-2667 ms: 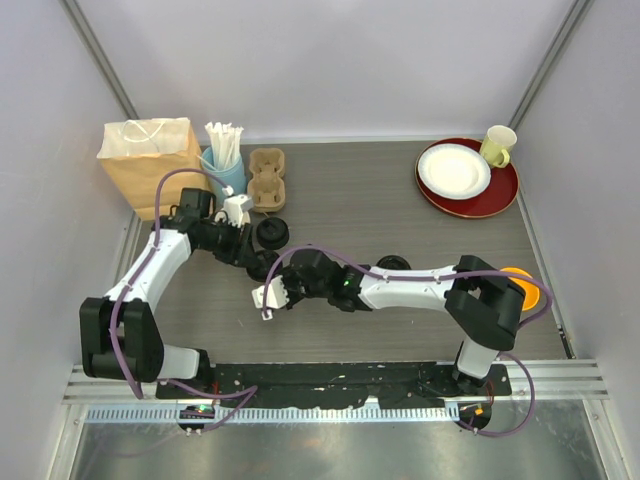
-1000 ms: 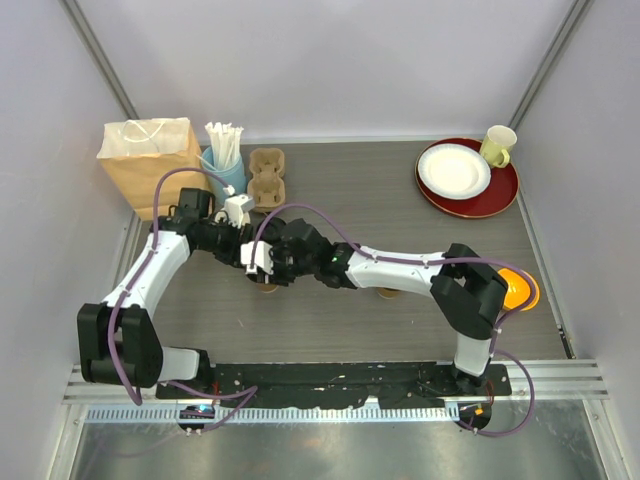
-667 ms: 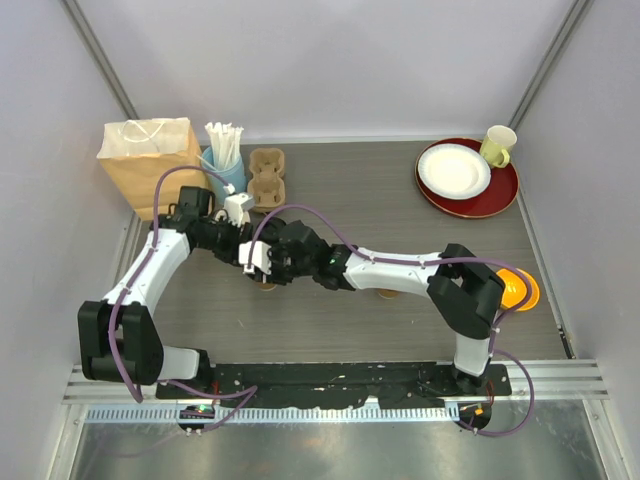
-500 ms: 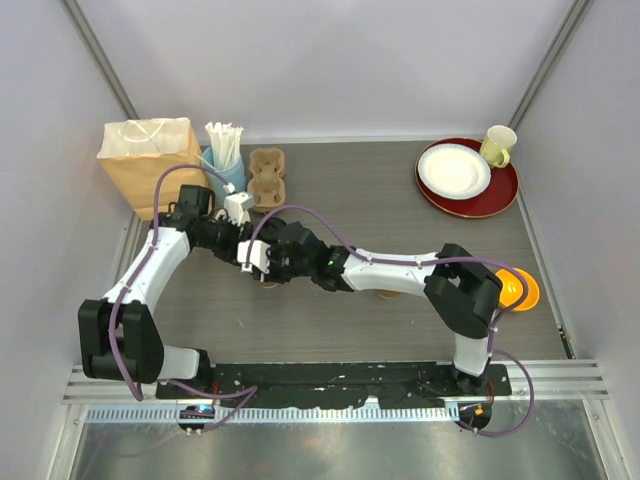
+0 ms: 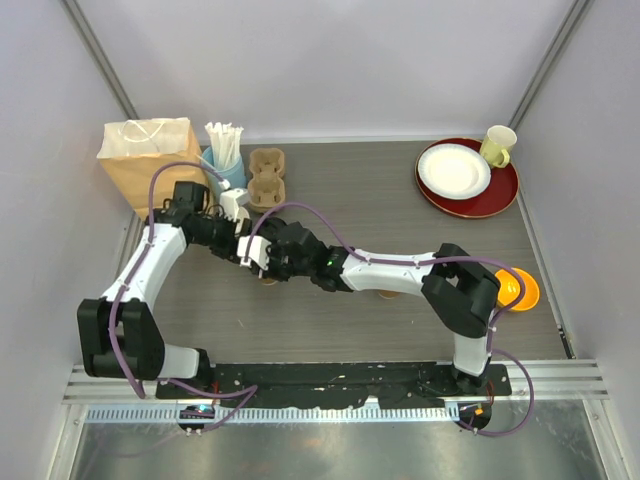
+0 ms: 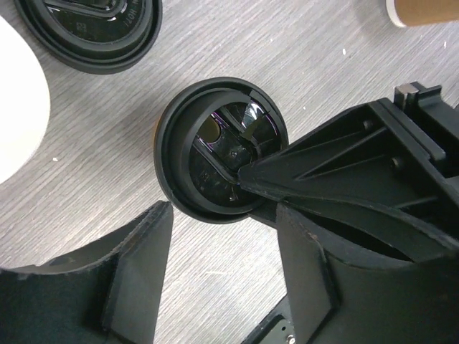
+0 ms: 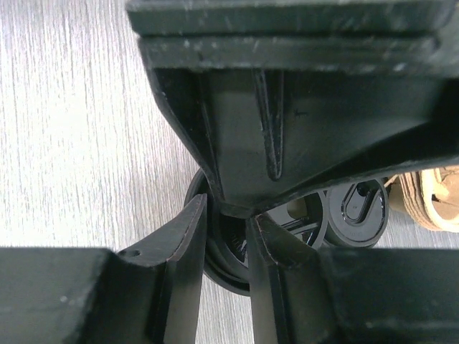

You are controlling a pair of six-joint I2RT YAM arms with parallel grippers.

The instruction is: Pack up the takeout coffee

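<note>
Left of centre on the grey wood-grain desk (image 5: 400, 200), a small brown kraft-paper cup with a round black plastic lid (image 6: 193, 136) is seen upright, its long axis vertical and its lid facing straight up at the left wrist camera. The left pincer (image 6: 224, 215) is held open above it, with the cup lying ahead of the fingertips, so a straight descent would not bring a finger to either side. The right pincer (image 6: 244, 178) is reached in from the right, its fingers drawn together to one tip that is set on the lid. Whether anything is pinched there cannot be told. Both arms are at this cup, and the right is judged better placed to grasp it.

A loose black plastic lid (image 6: 93, 29) is seen lying flat just beside the cup. A second brown paper cup (image 5: 386, 293) is glimpsed as a sliver under the right forearm, well apart to the right. The moulded brown pulp cup carrier (image 5: 266, 178) is seen just beyond, toward the far edge.

Against the view of 2.7 seconds ago, the right pincer has been carried farther and leftward onto the cup, covering lids then in plain sight. Over the last half second the left wrist has been shifted slightly farther and leftward.
</note>
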